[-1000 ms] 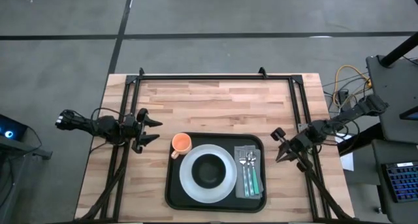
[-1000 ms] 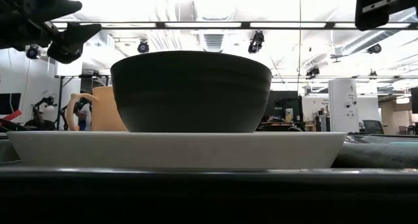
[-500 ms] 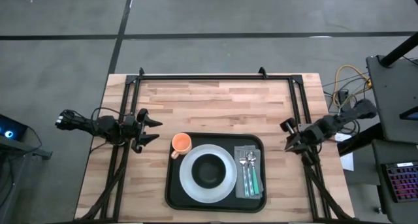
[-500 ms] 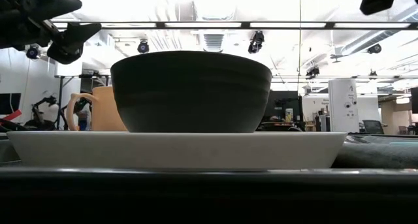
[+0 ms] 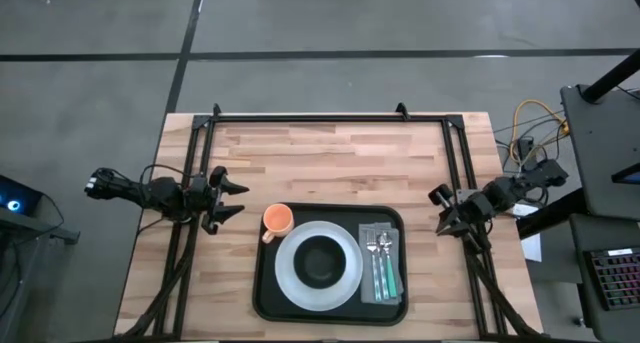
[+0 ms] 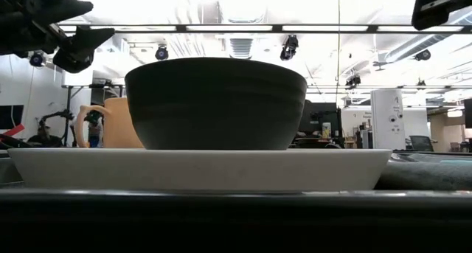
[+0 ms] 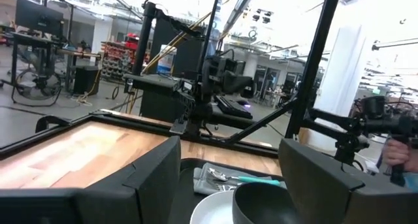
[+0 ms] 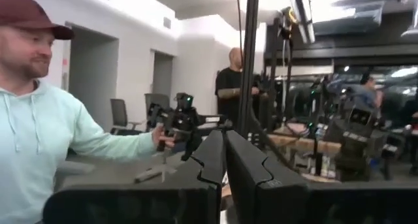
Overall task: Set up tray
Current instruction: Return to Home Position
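The tray (image 5: 262, 288) sits on the counter (image 5: 330, 163) between the two arms. It's got a white plate (image 5: 288, 275) with a dark bowl (image 5: 319, 261) on it, an orange cup (image 5: 277, 220) in the corner nearest the left arm, and a grey napkin (image 5: 366, 275) with cutlery (image 5: 381, 258) on the right side. The left end effector (image 5: 238, 199) hangs just off the tray's left with its fingers spread wide, and the right end effector (image 5: 440, 211) is off the tray's right with its fingers pressed together.

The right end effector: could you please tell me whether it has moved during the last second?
Yes. The right end effector has drawn back to the right, farther from the tray than before.
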You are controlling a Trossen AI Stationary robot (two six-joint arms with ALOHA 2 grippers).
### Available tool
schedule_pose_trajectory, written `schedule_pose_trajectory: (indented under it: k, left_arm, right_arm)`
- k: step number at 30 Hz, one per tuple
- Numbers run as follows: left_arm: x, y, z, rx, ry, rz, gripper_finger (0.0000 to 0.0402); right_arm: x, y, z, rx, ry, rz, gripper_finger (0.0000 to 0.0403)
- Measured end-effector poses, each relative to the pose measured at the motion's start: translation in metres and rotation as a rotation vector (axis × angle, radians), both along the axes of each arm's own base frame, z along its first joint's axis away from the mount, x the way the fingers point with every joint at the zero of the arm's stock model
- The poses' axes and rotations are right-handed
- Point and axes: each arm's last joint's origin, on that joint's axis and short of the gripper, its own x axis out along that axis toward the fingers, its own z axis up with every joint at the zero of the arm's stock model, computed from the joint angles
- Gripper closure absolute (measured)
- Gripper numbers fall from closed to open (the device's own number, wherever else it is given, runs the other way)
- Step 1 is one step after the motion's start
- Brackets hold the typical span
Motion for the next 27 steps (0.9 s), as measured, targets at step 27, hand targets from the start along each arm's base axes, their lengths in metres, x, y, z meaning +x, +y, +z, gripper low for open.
schedule_pose_trajectory:
  k: [27]
  left_arm:
    - [0.004,0.000,-0.014,0.033,0.141,0.044,0.0164]
  right_arm:
    - [0.006,-0.004,-0.010,0.109,0.176,-0.173,0.0394]
